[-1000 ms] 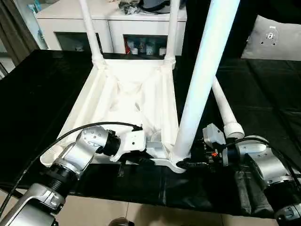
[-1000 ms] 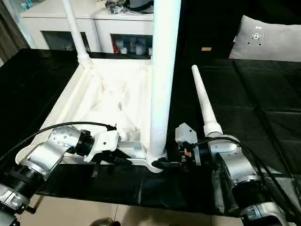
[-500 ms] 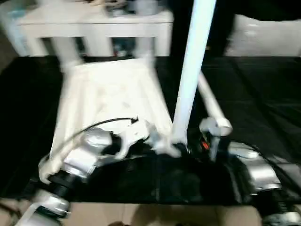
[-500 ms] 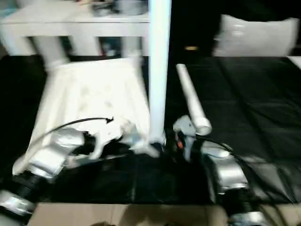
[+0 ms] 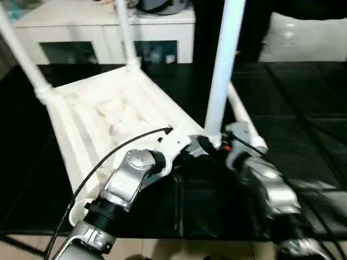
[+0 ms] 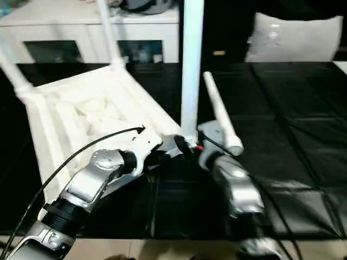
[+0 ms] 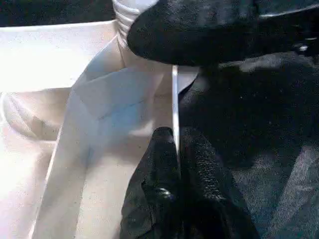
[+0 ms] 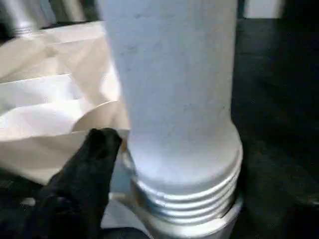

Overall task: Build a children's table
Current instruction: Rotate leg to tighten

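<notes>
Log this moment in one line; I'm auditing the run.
left hand: pinching tabletop rim | right hand: at upright leg base | fourth leg: lying loose

A large work table covered in black sheeting is seen across the foreground. Behind its far edge, a white cabinet with glass-fronted compartments is set, with dark items laid on its top. A grey cushion is propped beyond the table's far right side.

Silver jointed forearms, black cables, black-fingered left end effector
</notes>
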